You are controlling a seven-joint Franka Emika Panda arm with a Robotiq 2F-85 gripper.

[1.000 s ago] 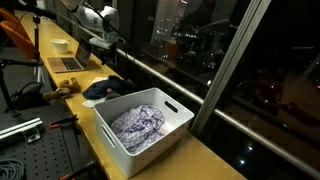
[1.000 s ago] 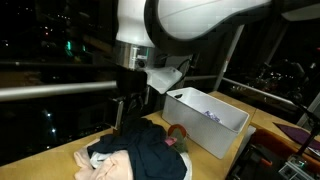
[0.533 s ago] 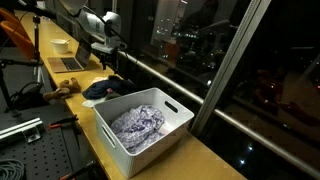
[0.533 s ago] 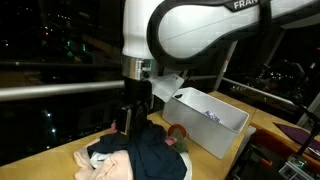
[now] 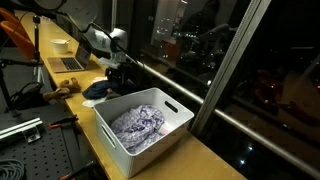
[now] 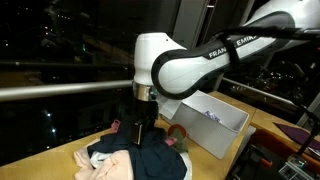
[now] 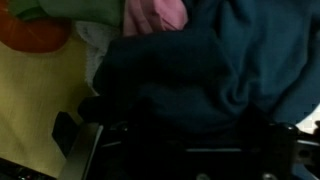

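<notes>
On the table (image 6: 45,162), beside the bin (image 6: 225,130): dropped within the last second onto the dark cloth (image 6: 155,155) with end effector (image 6: 137,128) fully spread, gripping nothing, now within grasping reach.

White plastic bin (image 5: 168,140) on the wooden surface (image 5: 205,162), handle cutouts in its walls, with a lavender patterned cloth (image 5: 138,125) bunched inside. The same bin (image 6: 228,136) shows in both exterior views. Open laptop (image 5: 68,63) further down the surface, white bowl (image 5: 61,45) just behind it. Orange chair (image 5: 14,40) off to the side. Perforated breadboard (image 5: 40,150) with cables beside the bin. Peach cloth (image 6: 115,168) at the surface edge, pink cloth (image 7: 155,14) in the wrist view. Dark window with a metal rail (image 5: 170,86) behind it all.
</notes>
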